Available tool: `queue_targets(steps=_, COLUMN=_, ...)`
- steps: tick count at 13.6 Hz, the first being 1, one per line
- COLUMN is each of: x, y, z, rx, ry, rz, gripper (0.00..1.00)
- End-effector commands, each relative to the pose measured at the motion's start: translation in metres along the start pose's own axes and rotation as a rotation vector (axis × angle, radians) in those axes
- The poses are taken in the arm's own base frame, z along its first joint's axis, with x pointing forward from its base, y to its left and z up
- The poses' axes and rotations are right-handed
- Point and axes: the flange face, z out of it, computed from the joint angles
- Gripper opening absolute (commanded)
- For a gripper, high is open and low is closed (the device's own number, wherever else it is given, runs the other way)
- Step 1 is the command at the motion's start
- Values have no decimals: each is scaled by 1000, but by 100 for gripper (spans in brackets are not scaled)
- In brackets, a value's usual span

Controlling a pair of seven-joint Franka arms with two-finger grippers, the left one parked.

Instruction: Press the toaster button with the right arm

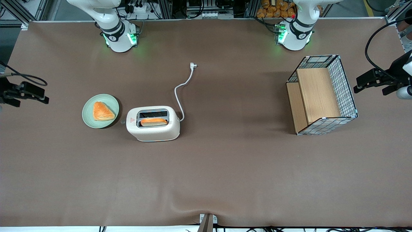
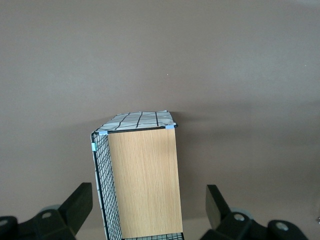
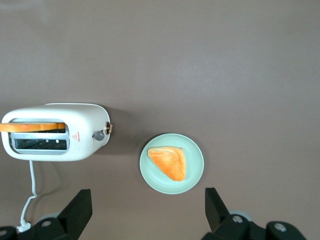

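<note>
Currently listed on the brown desk: one cream toaster holding a slice of bread in the slot nearer the front camera, its cord lying unplugged, its grey button on the narrow end facing a green plate with a pastry. Gripper of the right arm: fingers spread wide, empty, high above the desk, well apart from toaster and button. Toward the parked arm's end, one wire basket with wooden panels.

Claw cropped at frame edge, toaster button barely discernible
</note>
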Motion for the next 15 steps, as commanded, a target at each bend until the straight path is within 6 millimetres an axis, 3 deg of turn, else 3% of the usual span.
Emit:
queue_targets(steps=1, x=-40, y=-6, z=-1, rx=-40, ry=29, rz=18, gripper=100)
queue_targets(steps=8, x=-48, y=-7, z=0, rx=-31, ry=9, rz=20, gripper=100)
queue_targets(steps=15, x=-29, y=-8, z=3, rx=-25, ry=4, rz=8, gripper=100)
